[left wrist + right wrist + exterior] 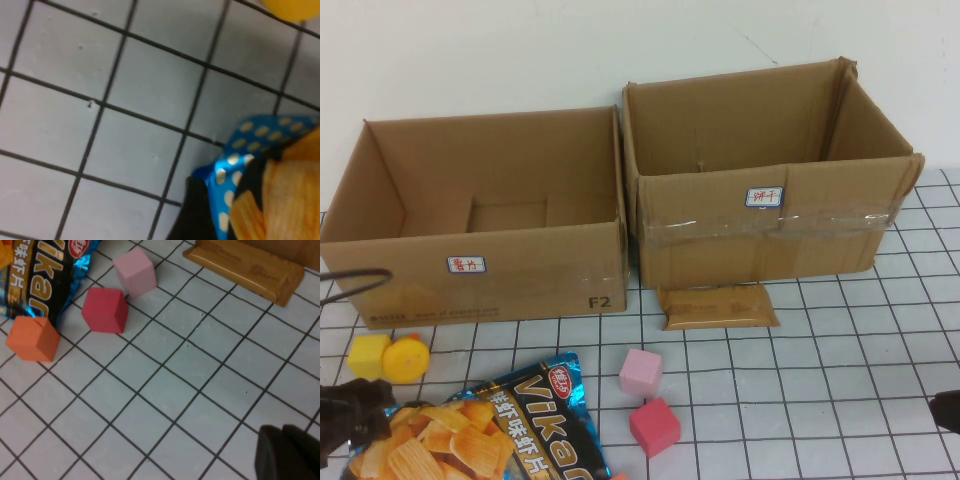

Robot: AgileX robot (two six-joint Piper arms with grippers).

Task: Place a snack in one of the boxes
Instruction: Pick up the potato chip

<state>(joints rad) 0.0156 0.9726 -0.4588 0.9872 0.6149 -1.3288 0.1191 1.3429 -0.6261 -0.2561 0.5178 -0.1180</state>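
A blue and black chip bag (490, 425) lies at the front left of the table. My left gripper (345, 415) is low at the bag's left corner and shut on it; in the left wrist view one dark finger (192, 215) presses against the blue dotted edge of the bag (250, 165), and the other finger is hidden. A brown snack bar (717, 306) lies in front of the right cardboard box (770, 230). The left cardboard box (480, 270) stands open beside it. My right gripper (948, 410) is shut and empty, raised at the front right edge, and it also shows in the right wrist view (290, 455).
A pink cube (640, 371) and a red cube (654, 426) lie right of the bag. An orange cube (32, 338) touches the bag's lower corner. A yellow cube (367, 355) and a yellow round toy (407, 358) sit in front of the left box.
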